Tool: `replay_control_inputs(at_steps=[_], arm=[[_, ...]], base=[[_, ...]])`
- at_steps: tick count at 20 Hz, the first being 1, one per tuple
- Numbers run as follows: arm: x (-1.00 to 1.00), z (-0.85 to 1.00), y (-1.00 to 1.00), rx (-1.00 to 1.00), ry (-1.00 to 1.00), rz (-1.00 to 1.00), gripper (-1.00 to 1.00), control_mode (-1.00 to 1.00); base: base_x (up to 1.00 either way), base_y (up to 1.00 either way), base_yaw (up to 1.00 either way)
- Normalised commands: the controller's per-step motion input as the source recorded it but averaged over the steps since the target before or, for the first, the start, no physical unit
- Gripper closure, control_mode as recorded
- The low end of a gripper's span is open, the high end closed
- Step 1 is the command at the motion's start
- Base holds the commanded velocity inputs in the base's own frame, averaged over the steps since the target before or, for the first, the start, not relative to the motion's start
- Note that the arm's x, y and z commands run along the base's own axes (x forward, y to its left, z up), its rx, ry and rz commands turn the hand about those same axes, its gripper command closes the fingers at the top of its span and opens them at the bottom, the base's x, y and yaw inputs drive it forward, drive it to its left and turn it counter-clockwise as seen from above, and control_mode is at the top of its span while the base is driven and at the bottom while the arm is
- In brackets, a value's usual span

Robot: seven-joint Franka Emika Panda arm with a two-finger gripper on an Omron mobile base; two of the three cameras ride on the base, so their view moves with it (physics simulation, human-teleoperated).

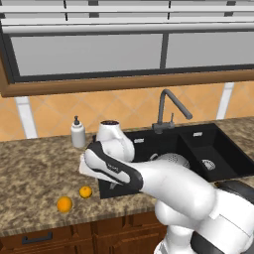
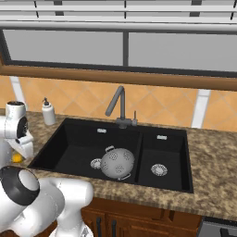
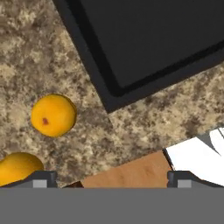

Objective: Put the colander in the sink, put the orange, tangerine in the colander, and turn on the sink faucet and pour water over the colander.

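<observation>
The grey colander [image 2: 118,163] sits in the left basin of the black sink [image 2: 162,139], and my arm half hides the colander [image 1: 174,159] from the left. The dark gooseneck faucet [image 1: 168,106] stands behind the basins with no water running. Two orange fruits lie on the counter left of the sink: the smaller tangerine [image 1: 86,191] and the larger orange [image 1: 64,204]. My gripper [image 3: 111,179] hangs open above the counter by the sink's front left corner. The tangerine [image 3: 53,115] lies ahead and to the left of it. The orange [image 3: 17,168] is below and to the left of the gripper.
A white soap pump bottle [image 1: 77,133] stands at the back of the speckled granite counter [image 1: 34,168], left of the sink. The counter's front edge and wooden cabinet fronts [image 1: 74,233] are just below the fruits. A tiled wall and a window are behind the faucet.
</observation>
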Motion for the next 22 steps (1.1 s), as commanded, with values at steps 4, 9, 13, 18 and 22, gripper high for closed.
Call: replay_control_inputs(at_steps=[4, 9, 13, 18, 22], arm=[[0.00, -0.03, 0.65, 0.00, 0.01, 0.28, -1.00, -1.00], [0.09, -0.11, 0.36, -0.06, 0.00, 0.13, -1.00, -1.00], [0.29, -0.33, 0.00, -0.12, -0.04, 0.00, -1.00, -1.00], [0.18, -0.18, 0.00, -0.04, -0.01, 0.00, -1.00, -1.00], [0.20, -0.37, 0.00, -0.08, -0.03, 0.00, -1.00, -1.00]], base=[[0.00, 0.00, 0.00], [0.00, 0.00, 0.00], [0.00, 0.00, 0.00], [0.00, 0.00, 0.00], [0.00, 0.00, 0.00]])
